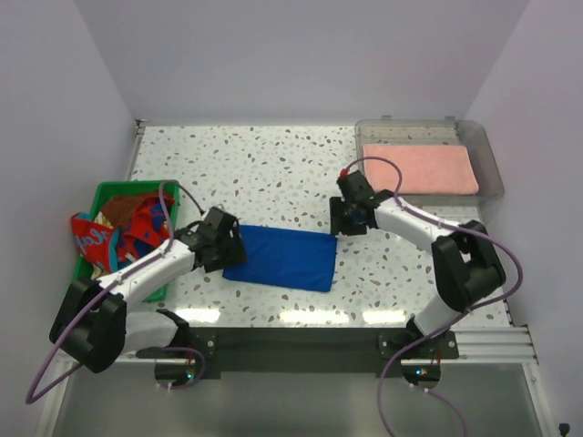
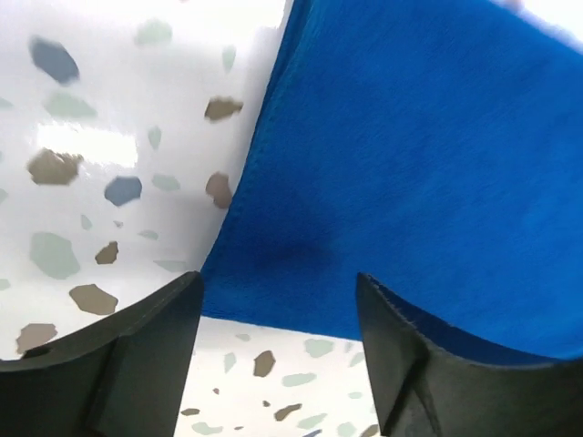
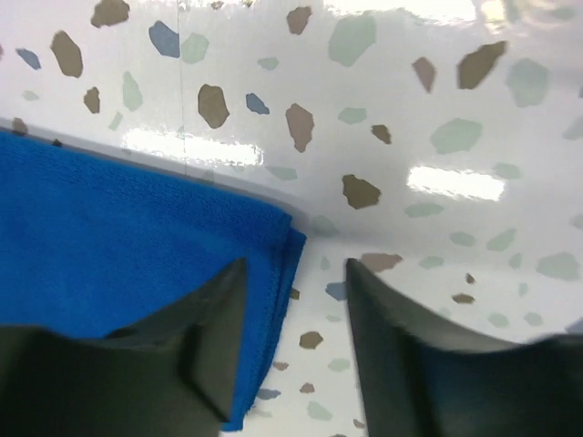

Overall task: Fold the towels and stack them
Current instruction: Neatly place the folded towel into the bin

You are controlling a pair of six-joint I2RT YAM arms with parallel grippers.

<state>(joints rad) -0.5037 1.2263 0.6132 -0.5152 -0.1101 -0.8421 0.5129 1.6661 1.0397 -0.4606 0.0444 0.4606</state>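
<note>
Speckled table [image 1: 273, 164], pale walls [image 1: 301, 55]. Left gripper [image 2: 278, 278] spread, blue towel [image 2: 410, 137] ahead; right gripper [image 3: 296, 264] spread, apparently astride its corner

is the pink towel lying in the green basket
No, the pink towel lies folded in the clear tray at the far right, not in the green basket.

White left arm [image 1: 150, 269] and right arm [image 1: 405, 218] are trailing purple cables [image 1: 379, 161]; the left gripper [image 2: 278, 282] and right gripper [image 3: 296, 266] are showing black.
</note>
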